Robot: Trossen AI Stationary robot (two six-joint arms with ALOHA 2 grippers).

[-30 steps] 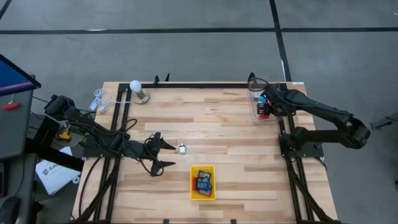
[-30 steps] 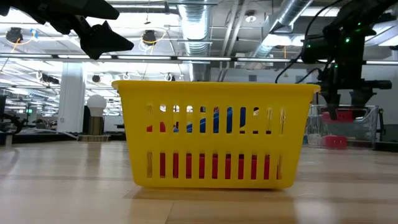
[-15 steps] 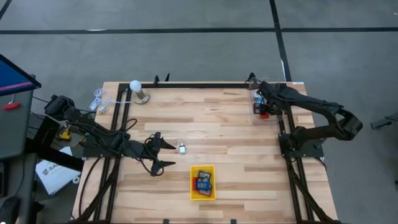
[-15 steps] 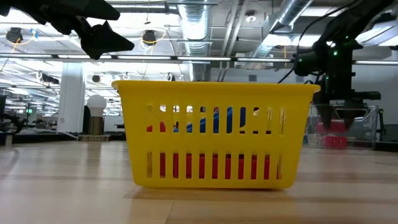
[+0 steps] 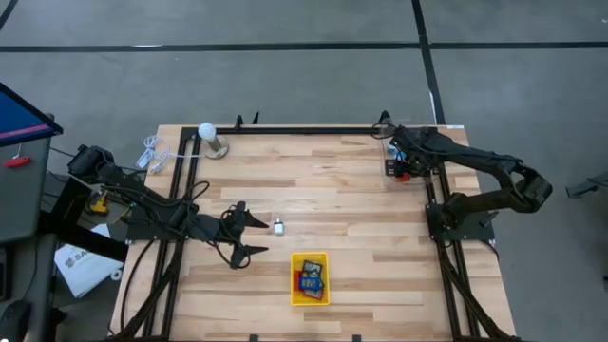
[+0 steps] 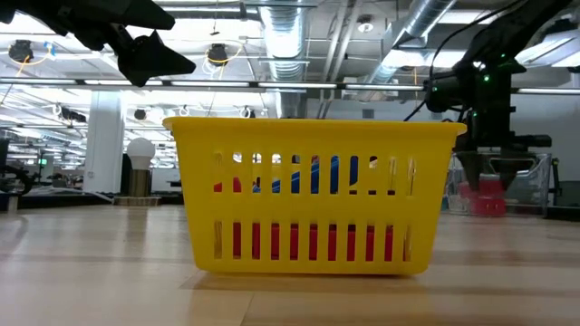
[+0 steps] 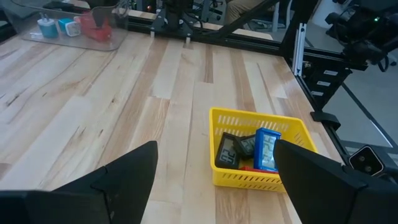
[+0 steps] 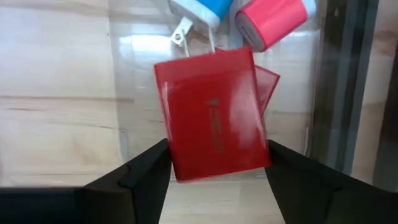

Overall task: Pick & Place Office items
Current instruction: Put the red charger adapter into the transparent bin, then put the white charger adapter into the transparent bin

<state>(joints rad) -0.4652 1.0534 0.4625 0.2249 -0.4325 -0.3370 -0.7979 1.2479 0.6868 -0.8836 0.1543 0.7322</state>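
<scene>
A flat red rectangular item [image 8: 212,114] sits between the right gripper [image 8: 214,169]'s two dark fingers [image 8: 146,168], inside a clear container [image 8: 339,93]. Beyond it lie a blue-and-white plug [image 8: 200,11] and a pink-and-white block [image 8: 273,20].

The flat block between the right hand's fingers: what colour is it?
Red; the flat block shows best in the right wrist view.

The right gripper [image 5: 400,161] has drawn in from over the clear bin [image 5: 391,163] at the upper right of the high view, toward its near-left side. Its fingers (one each side of a red flat piece [image 8: 212,122]) stand wider than a second ago.
</scene>
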